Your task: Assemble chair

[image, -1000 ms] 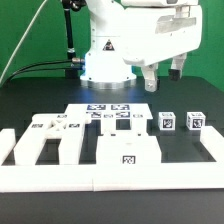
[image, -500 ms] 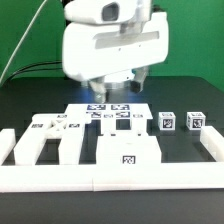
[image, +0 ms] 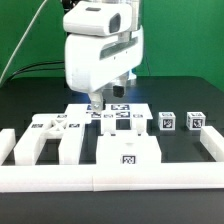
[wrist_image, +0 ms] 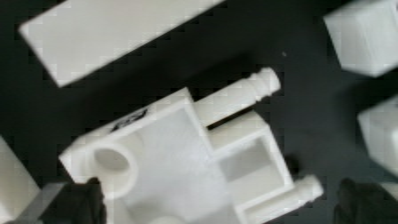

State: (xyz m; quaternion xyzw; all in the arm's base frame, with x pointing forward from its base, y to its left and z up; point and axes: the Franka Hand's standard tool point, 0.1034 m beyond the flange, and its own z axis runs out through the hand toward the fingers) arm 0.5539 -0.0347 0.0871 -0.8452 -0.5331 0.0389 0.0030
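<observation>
Well, the big white arm (image: 100,50) fills the middle of the exterior view. It is bent down so that its gripper (image: 100,98) hangs low over the black table (image: 30,100). The fingers stand spread wide with nothing between them. In the wrist view both dark fingers show, one just beside a corner of a white part; I cannot tell whether it touches.

The long low border wall (image: 110,182) runs along the table's near edge, well in front of the fingers. The chair is not yet built and lies in loose white pieces between that wall and the fingers. The slotted panels (image: 45,140) lie nearer the camera than the fingers, off to the exterior view's left. A tagged block (image: 128,152) sits against the wall, nearly straight ahead of the fingers. The marker board (image: 108,112) lies flat just below and in front of the fingertips. A short side wall of the border rests well away from the fingers at the exterior view's right. Two small tagged cubes, one (image: 167,121) and its neighbour (image: 196,121), stand apart from each other between the fingers and that side wall.

From the wrist, a pegged part (wrist_image: 178,150) lies directly under the fingers. It has a round hole (wrist_image: 111,160) and cylindrical pegs (wrist_image: 249,90) sticking out of its side. A flat white piece (wrist_image: 107,35) lies beyond it, across a strip of bare table.
</observation>
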